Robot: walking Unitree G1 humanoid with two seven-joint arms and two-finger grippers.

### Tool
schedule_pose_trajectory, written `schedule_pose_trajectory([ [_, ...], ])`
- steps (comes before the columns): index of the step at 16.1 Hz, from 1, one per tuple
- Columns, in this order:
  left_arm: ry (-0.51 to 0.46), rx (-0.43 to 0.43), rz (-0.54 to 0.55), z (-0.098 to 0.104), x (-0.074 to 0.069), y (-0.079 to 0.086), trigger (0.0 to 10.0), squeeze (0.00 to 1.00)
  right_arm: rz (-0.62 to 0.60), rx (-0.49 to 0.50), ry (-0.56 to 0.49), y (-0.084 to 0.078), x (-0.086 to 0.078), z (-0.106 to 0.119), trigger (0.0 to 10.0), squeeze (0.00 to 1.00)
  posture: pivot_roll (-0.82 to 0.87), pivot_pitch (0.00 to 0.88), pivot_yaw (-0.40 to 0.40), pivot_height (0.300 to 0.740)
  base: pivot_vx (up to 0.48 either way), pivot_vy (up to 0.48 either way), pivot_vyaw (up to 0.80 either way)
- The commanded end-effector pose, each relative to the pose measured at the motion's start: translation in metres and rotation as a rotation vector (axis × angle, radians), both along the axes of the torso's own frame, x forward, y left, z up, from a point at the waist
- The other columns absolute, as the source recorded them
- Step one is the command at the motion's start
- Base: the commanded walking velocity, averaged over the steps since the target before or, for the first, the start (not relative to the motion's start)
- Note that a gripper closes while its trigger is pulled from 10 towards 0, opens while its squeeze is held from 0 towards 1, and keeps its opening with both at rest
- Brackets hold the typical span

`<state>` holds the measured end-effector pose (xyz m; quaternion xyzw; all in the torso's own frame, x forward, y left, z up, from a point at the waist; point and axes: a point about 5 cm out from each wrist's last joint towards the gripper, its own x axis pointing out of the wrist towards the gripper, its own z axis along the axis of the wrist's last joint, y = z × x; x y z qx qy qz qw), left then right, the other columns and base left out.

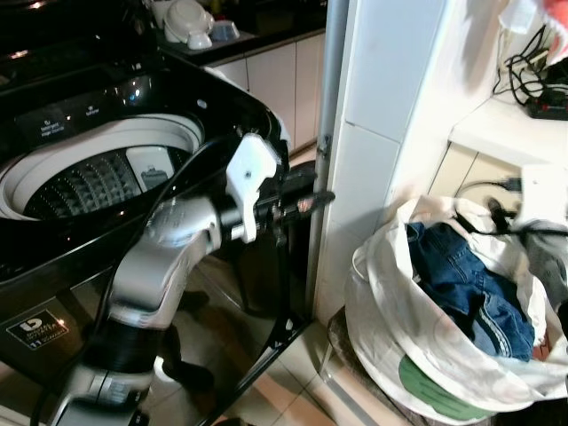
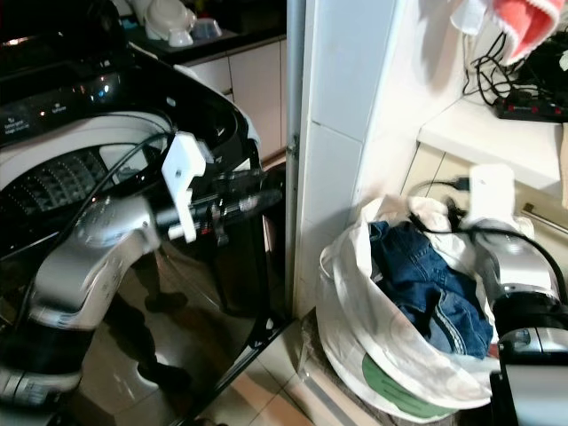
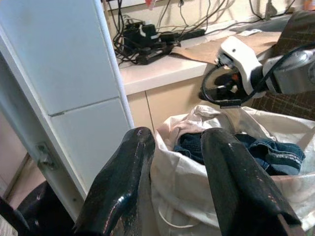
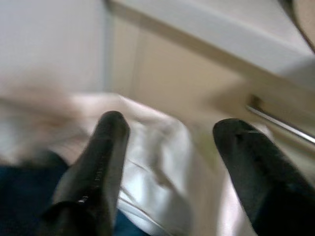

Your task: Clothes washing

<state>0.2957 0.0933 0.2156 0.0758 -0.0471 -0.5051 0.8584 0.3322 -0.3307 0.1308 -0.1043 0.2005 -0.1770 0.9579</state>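
Your black top-loading washing machine (image 1: 106, 115) stands on the left with its lid up and its pale, ribbed drum (image 1: 89, 177) exposed, and the drum looks bare as far as you can see into it. Your left gripper (image 3: 170, 147) is held out level in front of the machine's right side, pointing toward the white tiled wall corner (image 1: 373, 151); its two black fingers (image 3: 123, 182) sit a modest gap apart and hold nothing. Past the fingers, in the left wrist view, you look straight at the white fabric laundry bag (image 1: 390, 328) that sits on a raised seat just beside that corner, below a white counter (image 2: 479, 133) carrying a black power strip with tangled cables (image 3: 147, 42). The bag's mouth is open, and the blue denim clothes (image 1: 466, 284) lie bundled inside it, along with a paler garment (image 3: 189, 125) at the rim. Your right gripper (image 4: 172, 142) hangs over the bag's far right edge, close above the white fabric, with its fingers spread wide and nothing between them; that wrist view is blurred, so you cannot tell whether the fingertips touch the cloth. A red and white cloth (image 2: 528, 22) hangs above the counter.
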Motion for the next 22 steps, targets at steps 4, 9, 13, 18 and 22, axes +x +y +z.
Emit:
schedule_pose_trajectory([
  [4, 0.014, 0.011, -0.001, 0.010, -0.015, 0.010, 10.0, 0.00, -0.111, 0.015, 0.006, -0.016, -0.010, -0.017, 10.0, 1.00, 0.08, 0.004, 0.081, 0.740, 0.000, 0.000, 0.00],
  [9, 0.050, 0.043, -0.050, 0.010, -0.033, 0.014, 10.0, 0.00, -0.128, 0.116, 0.071, -0.011, -0.023, -0.048, 10.0, 0.00, 0.13, 0.028, 0.089, 0.740, 0.000, 0.000, 0.00],
  [13, 0.055, 0.050, -0.036, 0.013, -0.035, 0.016, 10.0, 0.00, -0.145, 0.177, 0.061, -0.006, -0.028, -0.059, 0.0, 0.00, 0.15, 0.038, 0.093, 0.740, 0.000, 0.000, 0.00],
  [18, 0.071, 0.048, -0.033, 0.015, -0.039, 0.019, 10.0, 0.00, -0.169, 0.182, 0.062, -0.006, -0.031, -0.064, 0.0, 0.00, 0.17, 0.035, 0.087, 0.740, 0.000, 0.000, 0.00],
  [22, 0.077, 0.050, -0.031, 0.016, -0.040, 0.019, 10.0, 0.00, -0.171, 0.188, 0.056, -0.005, -0.030, -0.064, 0.0, 0.00, 0.17, 0.029, 0.086, 0.740, 0.000, 0.000, 0.00],
])
